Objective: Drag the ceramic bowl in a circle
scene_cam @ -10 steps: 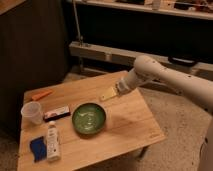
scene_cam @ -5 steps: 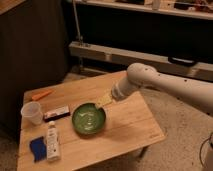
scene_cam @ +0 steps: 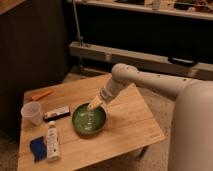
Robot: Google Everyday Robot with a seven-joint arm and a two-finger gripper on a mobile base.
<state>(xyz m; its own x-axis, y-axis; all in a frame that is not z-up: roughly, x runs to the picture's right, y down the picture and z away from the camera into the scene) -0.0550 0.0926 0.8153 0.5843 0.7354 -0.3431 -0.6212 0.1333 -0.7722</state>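
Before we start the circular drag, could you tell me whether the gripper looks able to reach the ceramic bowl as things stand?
Probably yes: the gripper sits at the far rim of the ceramic bowl with nothing between them. The plastic cup and white bottle stand apart to the side.

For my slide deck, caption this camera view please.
The gripper sits at the rim of the ceramic bowl on a wooden table, plastic cup nearby.

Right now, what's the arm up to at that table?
The robot's one arm is stretched over the wooden table, with the gripper down at the far rim of the green ceramic bowl. The bowl sits mid-table; a plastic cup and a white bottle are to its left.
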